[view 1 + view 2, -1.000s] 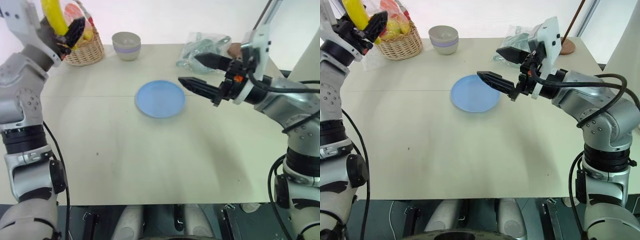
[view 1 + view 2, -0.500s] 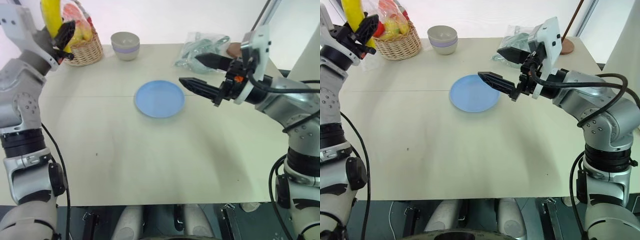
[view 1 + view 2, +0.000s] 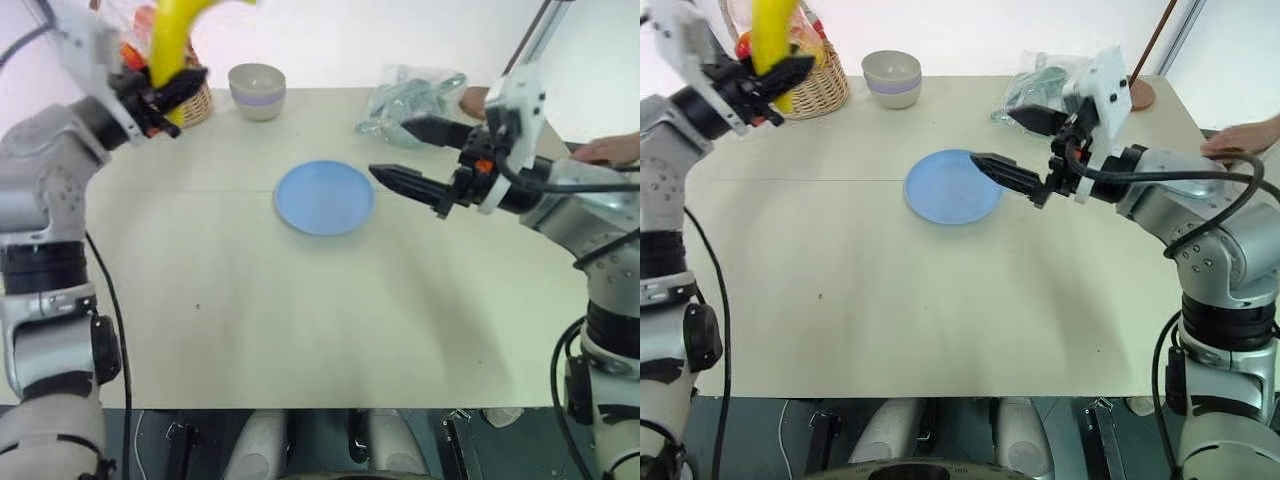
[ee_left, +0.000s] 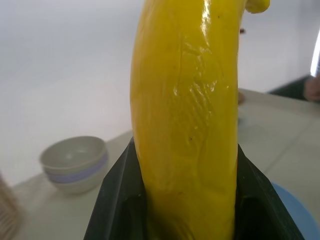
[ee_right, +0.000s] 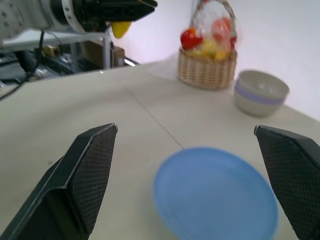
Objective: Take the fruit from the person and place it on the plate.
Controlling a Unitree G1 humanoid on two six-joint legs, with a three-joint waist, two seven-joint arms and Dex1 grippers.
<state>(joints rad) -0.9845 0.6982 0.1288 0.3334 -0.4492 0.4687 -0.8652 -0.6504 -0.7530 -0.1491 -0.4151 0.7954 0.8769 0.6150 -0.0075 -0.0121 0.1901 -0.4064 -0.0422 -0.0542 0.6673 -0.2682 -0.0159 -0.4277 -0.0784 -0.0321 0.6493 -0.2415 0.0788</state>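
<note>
The round, flat, light blue plate (image 3: 325, 197) lies bare near the middle of the pale beige table (image 3: 300, 320), with nothing on it. At the table's far edge stands a grey bowl with a lilac band (image 3: 257, 91); its inside is empty. Just beside it, toward the far left corner, sits a woven wicker basket (image 3: 818, 90) holding wrapped fruit, red and yellow pieces (image 5: 207, 37) under clear film. A crumpled clear plastic bag (image 3: 412, 92) lies at the far right, behind the right arm.

The curved bright yellow banana (image 3: 172, 45) is held upright in the air over the far left part of the table, in front of the basket. The left gripper (image 3: 160, 90) has its two black fingers (image 4: 117, 200) closed on the banana's lower part, one on each side, with the fruit rising above them.

The right gripper (image 3: 405, 155) hangs above the table just right of the plate, pointing toward it, with its jaws spread wide and nothing between them.

A person's bare hand (image 3: 610, 149) rests at the table's right edge, well apart from the banana.

The near half of the table is open surface, as is the stretch between the left gripper and the plate.
</note>
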